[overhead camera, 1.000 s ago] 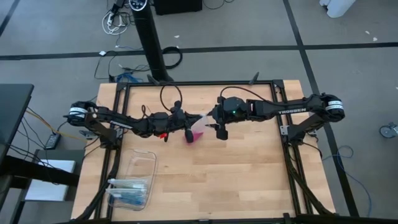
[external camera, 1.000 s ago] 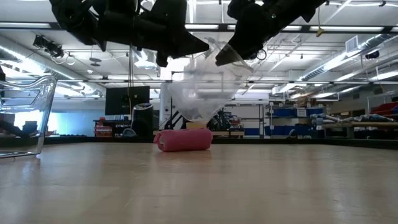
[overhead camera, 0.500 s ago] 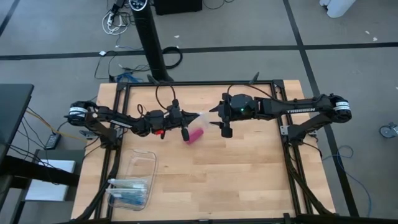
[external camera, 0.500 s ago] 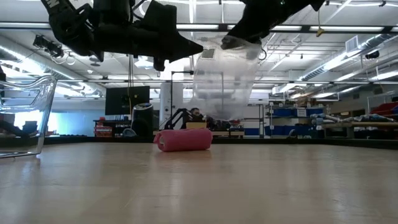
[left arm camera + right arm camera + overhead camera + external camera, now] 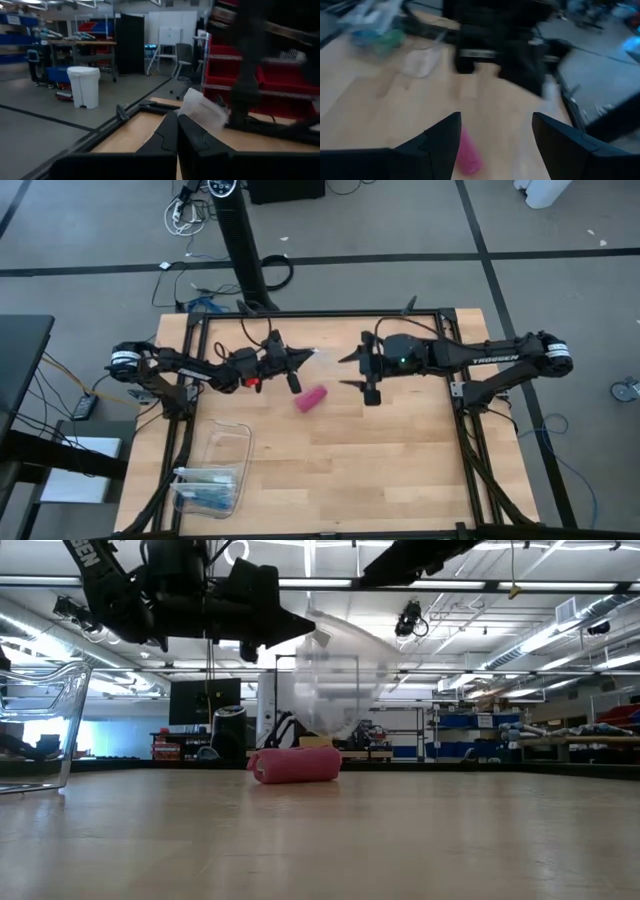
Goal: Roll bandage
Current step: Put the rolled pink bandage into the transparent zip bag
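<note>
**Bag pinched at my fingertips**

My left claw (image 5: 177, 119) is closed, its two dark fingers pressed together on the edge of a clear plastic bag (image 5: 201, 109). Below lies the wooden bench (image 5: 131, 134) with its black frame. Beyond stand a white bin (image 5: 85, 87) and red shelving (image 5: 280, 80).

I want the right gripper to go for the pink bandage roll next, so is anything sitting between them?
Nothing visible does. The bandage lies alone on bare wood, and the open right gripper hangs to its right with clear table between. The clear plastic bag, pinched in the shut left gripper, dangles on the roll's other side.
</note>
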